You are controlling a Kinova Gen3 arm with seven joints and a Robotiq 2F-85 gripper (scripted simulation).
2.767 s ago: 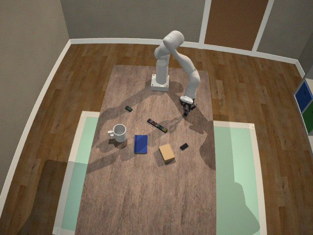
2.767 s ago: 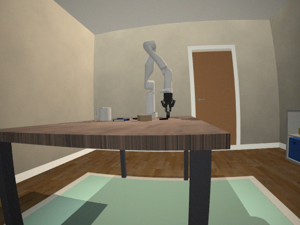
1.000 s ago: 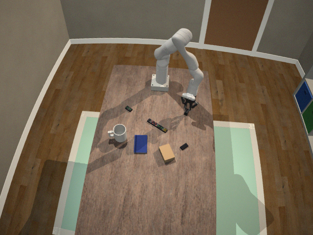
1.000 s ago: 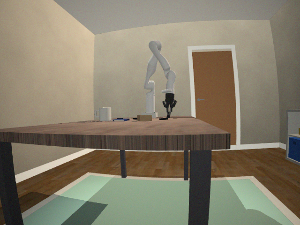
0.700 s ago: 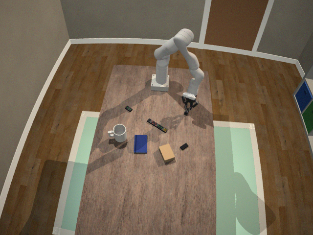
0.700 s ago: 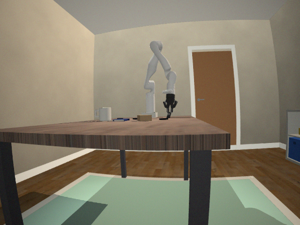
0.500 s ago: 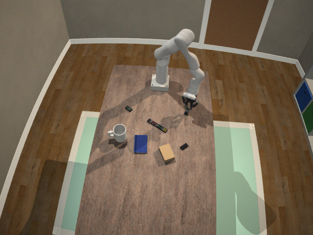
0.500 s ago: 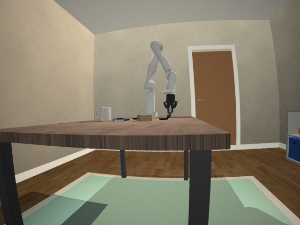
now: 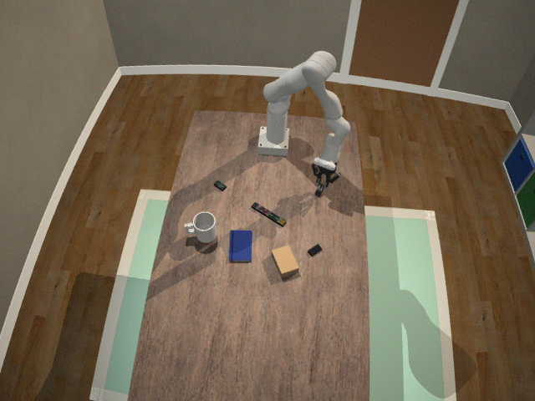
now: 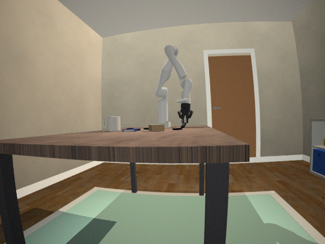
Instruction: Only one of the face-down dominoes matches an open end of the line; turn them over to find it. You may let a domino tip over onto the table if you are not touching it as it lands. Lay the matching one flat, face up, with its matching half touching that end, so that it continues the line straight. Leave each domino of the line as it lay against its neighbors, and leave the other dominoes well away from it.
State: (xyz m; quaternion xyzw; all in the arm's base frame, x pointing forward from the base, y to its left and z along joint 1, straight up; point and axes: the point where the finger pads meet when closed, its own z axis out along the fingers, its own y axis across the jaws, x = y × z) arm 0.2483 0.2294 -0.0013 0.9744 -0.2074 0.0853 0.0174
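Note:
The line of face-up dominoes (image 9: 268, 214) lies diagonally at the middle of the table. One loose domino (image 9: 220, 185) lies flat to the back left of the line, showing coloured marks. A black face-down domino (image 9: 314, 249) lies flat to the front right, near the tan box. My gripper (image 9: 320, 188) hangs at the back right of the table, right of the line's far side. It is shut on a dark domino (image 10: 183, 123) that hangs tilted from the fingertips just above the table top. I cannot see that domino's face.
A white mug (image 9: 204, 226), a blue book (image 9: 240, 245) and a tan box (image 9: 285, 260) stand in a row in front of the line. The robot base (image 9: 273, 139) is at the back of the table. The table's right edge is close to the gripper.

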